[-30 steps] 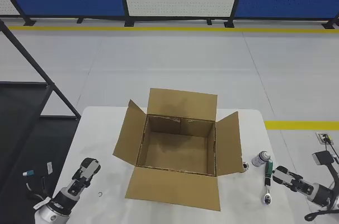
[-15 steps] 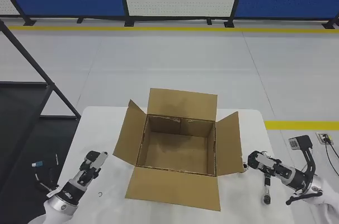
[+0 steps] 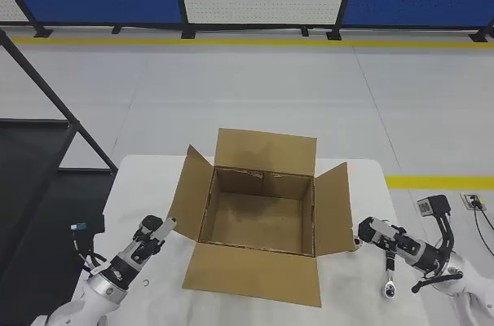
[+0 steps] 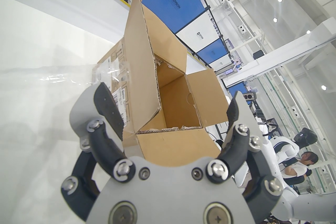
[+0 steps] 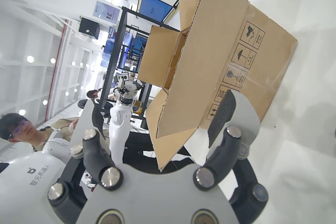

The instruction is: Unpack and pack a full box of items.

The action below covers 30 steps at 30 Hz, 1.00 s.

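Note:
An open cardboard box [image 3: 255,213] stands mid-table with all four flaps spread; its inside looks bare. My left gripper [image 3: 159,228] is open just off the box's left flap, and in the left wrist view it [image 4: 170,104] faces the box's corner [image 4: 168,93] with nothing between the fingers. My right gripper [image 3: 371,231] is open close to the right flap; the right wrist view has it [image 5: 160,114] facing the box's printed side wall [image 5: 236,57]. A ratchet wrench [image 3: 387,275] lies on the table right beside the right arm.
The white table [image 3: 149,175] carries a small ring [image 3: 146,283] near the left arm and a clear plastic sheet [image 4: 65,75] beside the box. A dark rack [image 3: 35,163] stands left of the table. The near flap [image 3: 255,273] reaches toward the front edge.
Both arms have moved inward toward the box. The left gripper went up to the left flap; the right gripper slid left over the spot where a small can stood.

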Each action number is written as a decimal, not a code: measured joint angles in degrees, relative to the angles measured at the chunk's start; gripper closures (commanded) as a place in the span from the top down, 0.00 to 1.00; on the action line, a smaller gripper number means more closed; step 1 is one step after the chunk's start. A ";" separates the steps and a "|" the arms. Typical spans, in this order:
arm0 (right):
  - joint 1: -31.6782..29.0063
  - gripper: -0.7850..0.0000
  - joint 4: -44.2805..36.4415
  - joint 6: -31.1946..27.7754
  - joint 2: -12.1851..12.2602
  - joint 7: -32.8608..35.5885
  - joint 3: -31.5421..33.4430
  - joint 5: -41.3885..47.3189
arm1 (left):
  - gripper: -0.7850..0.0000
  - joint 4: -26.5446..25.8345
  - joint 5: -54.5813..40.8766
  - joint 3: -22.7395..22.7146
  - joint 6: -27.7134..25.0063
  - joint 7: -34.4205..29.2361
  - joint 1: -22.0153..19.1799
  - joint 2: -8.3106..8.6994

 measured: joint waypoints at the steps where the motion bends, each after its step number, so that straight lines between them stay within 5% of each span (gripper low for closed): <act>1: 0.31 1.00 0.35 -0.18 -0.07 -0.69 -0.60 0.54 | 1.00 -0.04 -0.04 -0.08 -0.05 0.08 0.12 0.03; 30: 11.95 1.00 6.22 -0.63 -0.92 -5.56 -13.39 0.04 | 1.00 -1.06 -3.87 -3.63 -3.12 2.63 5.38 0.81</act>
